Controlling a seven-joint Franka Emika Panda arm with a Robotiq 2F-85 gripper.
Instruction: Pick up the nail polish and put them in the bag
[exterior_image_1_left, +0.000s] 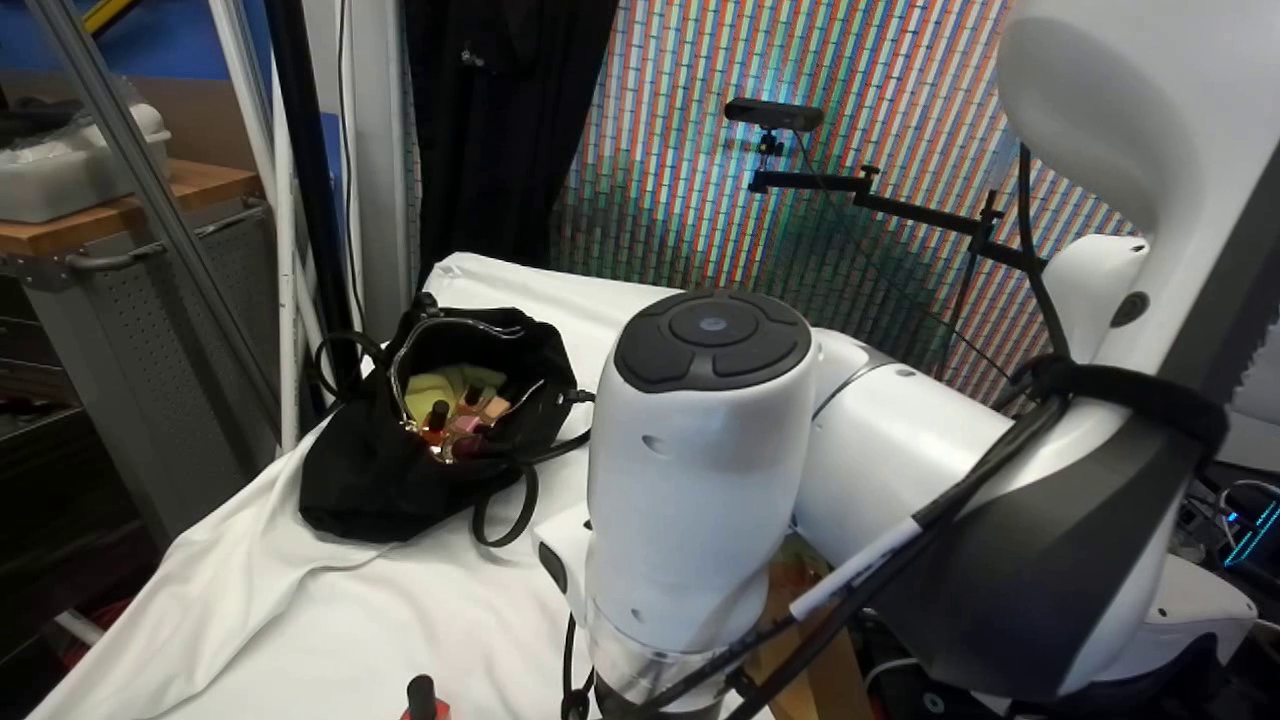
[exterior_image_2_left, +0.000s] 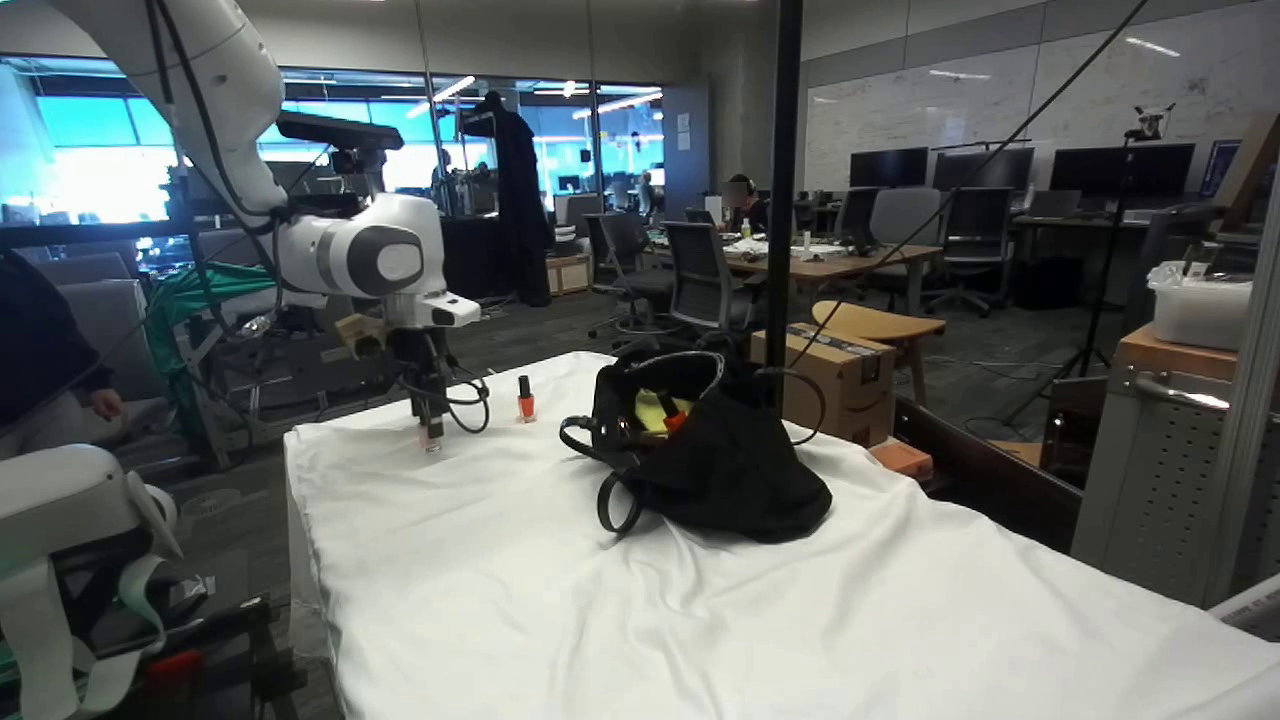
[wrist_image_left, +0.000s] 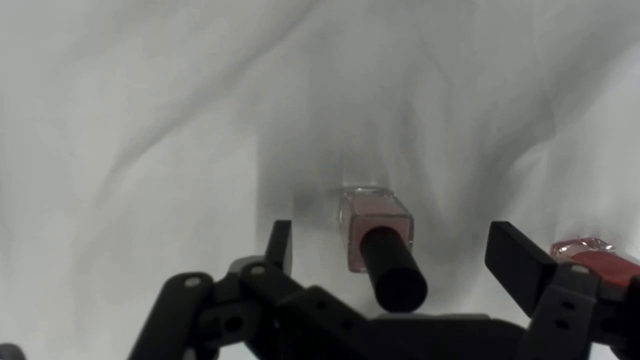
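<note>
On white cloth, office chairs beyond, pink nail polish between wide-apart fingers

I see the dusty pink nail polish and, apart from it, the orange-red bottle, both black-capped and standing upright on the white cloth, where also the black bag sits open, showing several more bottles gathered inside its yellowish-green interior.
</note>
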